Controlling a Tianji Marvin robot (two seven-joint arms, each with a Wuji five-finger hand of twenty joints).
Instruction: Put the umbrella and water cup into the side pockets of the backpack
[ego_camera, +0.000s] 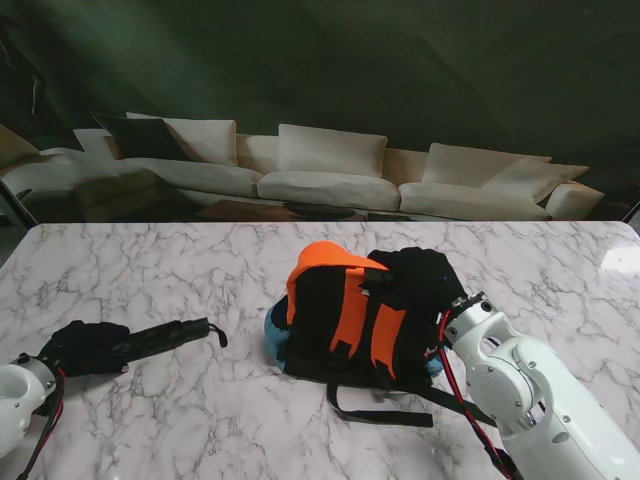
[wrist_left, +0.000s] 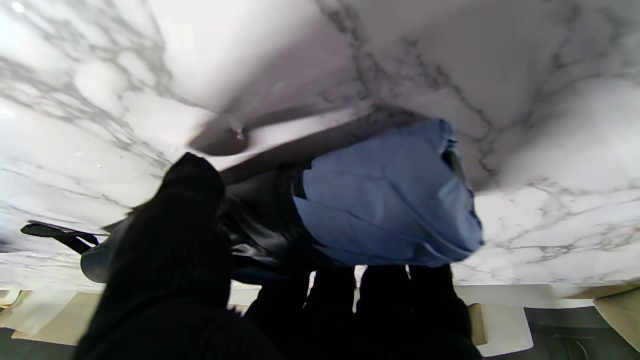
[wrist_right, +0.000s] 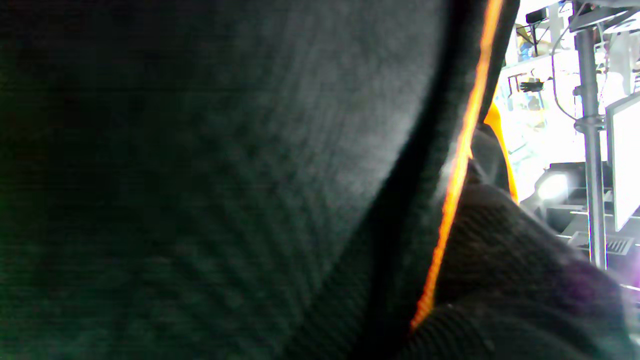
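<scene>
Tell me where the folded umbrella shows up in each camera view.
Stand view: the folded black umbrella lies on the white marble table, far left, between the left hand's open fingers.
Left wrist view: its blue end fills the centre.
Right wrist view: not in it.
Shared landmark: the marble table.

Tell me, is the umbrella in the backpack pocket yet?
No. The umbrella lies on the table, between the left hand's open fingers, apart from the backpack.

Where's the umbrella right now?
In the stand's view the umbrella lies on the marble table at the left, between the left hand's open fingers, apart from the backpack.
</scene>
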